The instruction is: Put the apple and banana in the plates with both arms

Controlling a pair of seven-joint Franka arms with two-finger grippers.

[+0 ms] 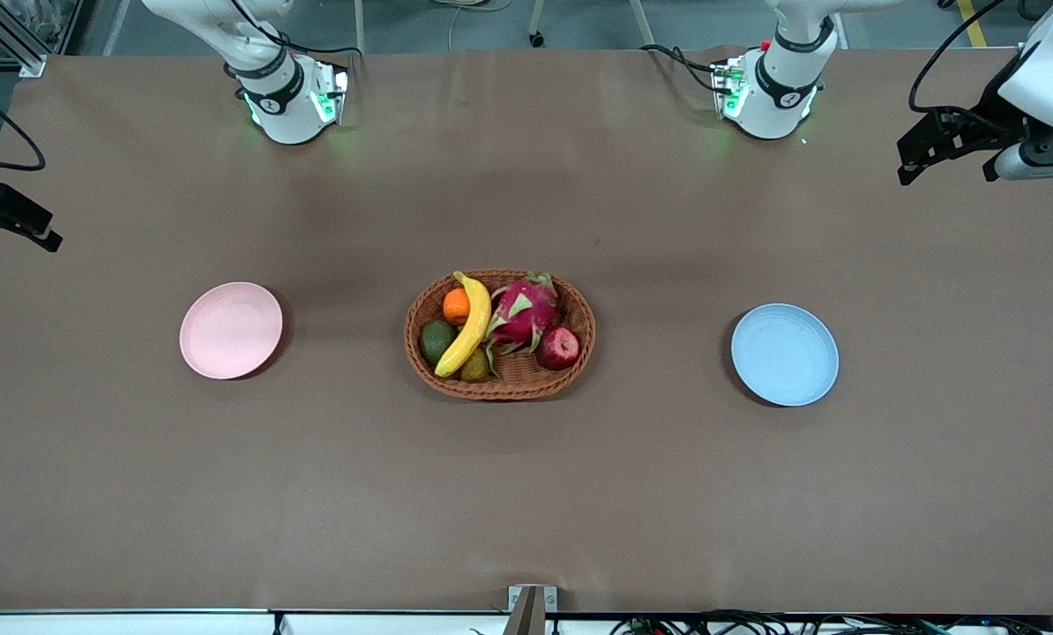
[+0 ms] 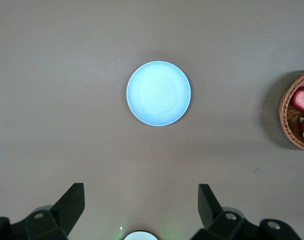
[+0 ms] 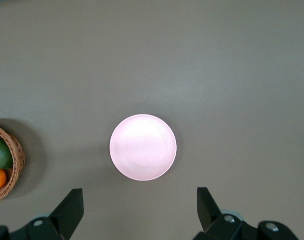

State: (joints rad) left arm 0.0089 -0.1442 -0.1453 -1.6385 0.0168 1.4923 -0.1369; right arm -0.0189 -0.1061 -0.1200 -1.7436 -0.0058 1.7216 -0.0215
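Looking from the camera's end of the bench (image 1: 526, 494), I judge that nothing of the task is done yet: both plates are bare and both fruits are in the basket (image 1: 421, 353) in the middle. The blue plate (image 1: 785, 354) lies toward the left arm's end, the pink plate (image 1: 231, 330) toward the right arm's end, each well apart from the basket. Inside the basket the banana (image 1: 468, 330) lies across the middle, with an avocado (image 1: 436, 339) and an orange (image 1: 456, 305) beside it, and the apple (image 1: 558, 347) sits against the dragon fruit (image 1: 523, 310). What is left is the whole work: picking each fruit and setting it in a plate. Higher up, the left tool (image 2: 142, 205) hangs with fingers spread wide over the bench near the blue plate, holding nothing; the right tool (image 3: 140, 207) waits the same way near the pink plate.
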